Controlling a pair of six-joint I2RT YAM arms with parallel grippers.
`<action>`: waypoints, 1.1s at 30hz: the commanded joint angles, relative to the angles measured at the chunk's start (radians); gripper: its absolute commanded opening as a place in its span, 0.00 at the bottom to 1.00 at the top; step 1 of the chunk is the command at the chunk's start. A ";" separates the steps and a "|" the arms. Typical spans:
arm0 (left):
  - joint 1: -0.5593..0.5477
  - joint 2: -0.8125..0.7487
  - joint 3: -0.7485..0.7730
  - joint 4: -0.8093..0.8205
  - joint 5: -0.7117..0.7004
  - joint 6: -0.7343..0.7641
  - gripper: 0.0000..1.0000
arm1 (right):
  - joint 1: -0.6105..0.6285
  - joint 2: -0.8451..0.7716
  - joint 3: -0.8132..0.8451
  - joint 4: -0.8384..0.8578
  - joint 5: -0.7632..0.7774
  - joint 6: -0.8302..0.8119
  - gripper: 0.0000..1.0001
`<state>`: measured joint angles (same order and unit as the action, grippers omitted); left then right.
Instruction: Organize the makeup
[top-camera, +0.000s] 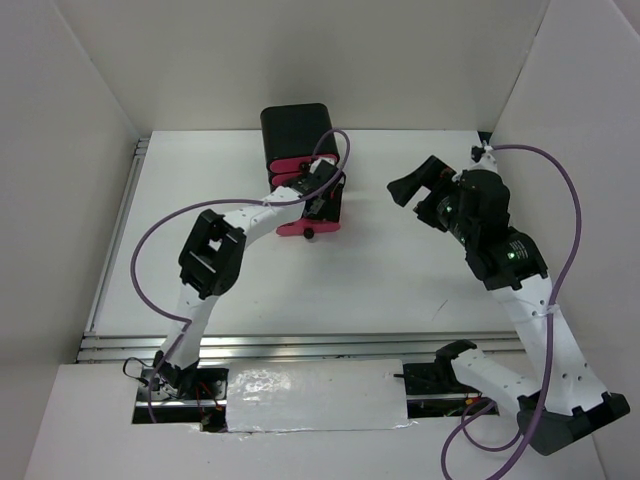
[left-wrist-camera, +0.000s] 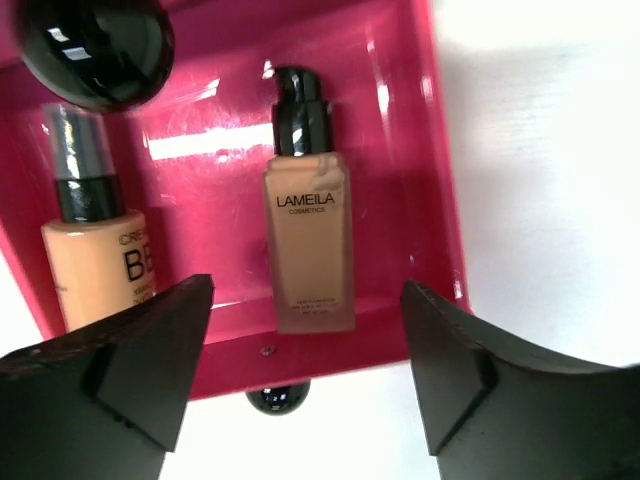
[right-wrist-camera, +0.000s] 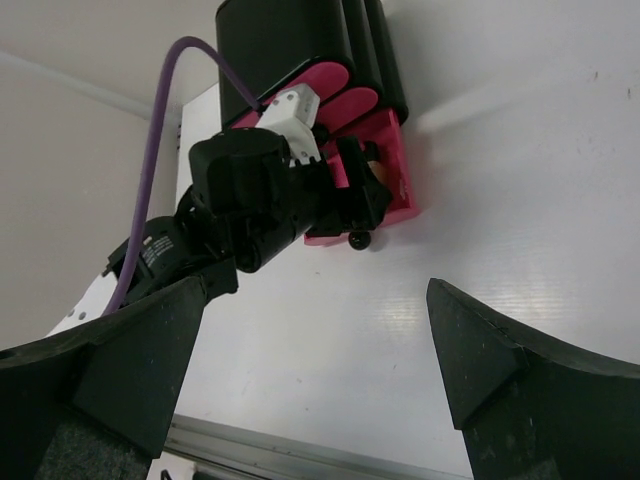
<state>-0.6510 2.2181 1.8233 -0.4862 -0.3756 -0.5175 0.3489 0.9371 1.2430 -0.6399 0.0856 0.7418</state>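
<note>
The bottom pink drawer (left-wrist-camera: 400, 120) of the black box (top-camera: 295, 128) is pulled open. Two beige bottles with dark caps lie in it: a LAMEILA bottle (left-wrist-camera: 308, 250) in the middle and a second bottle (left-wrist-camera: 95, 265) at the left. The round black knob of the closed drawer above shows over the drawer's back left. My left gripper (left-wrist-camera: 307, 290) hovers open and empty over the drawer's front, just above its black knob (left-wrist-camera: 277, 400). My right gripper (top-camera: 415, 188) is open and empty above the table, right of the box. The blue compact and the sachets are out of view.
The box has two more pink drawers (right-wrist-camera: 340, 95), both closed, above the open one. In the right wrist view my left arm's wrist (right-wrist-camera: 270, 195) covers most of the open drawer (right-wrist-camera: 390, 170). White walls enclose the table on three sides. A metal rail (top-camera: 300, 345) runs along the near edge.
</note>
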 joint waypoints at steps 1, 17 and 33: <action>0.004 -0.113 0.070 0.023 0.015 -0.019 0.91 | -0.007 0.008 -0.020 0.066 -0.021 -0.005 1.00; 0.223 -0.616 -0.113 -0.335 -0.132 -0.253 0.99 | 0.056 0.230 -0.608 0.699 -0.168 0.536 0.99; 0.327 -0.931 -0.355 -0.402 -0.075 -0.161 0.99 | 0.157 0.925 -0.311 0.988 -0.302 0.650 0.47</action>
<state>-0.3328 1.3270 1.4788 -0.8845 -0.4660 -0.7052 0.4980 1.8271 0.8536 0.2901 -0.2039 1.3643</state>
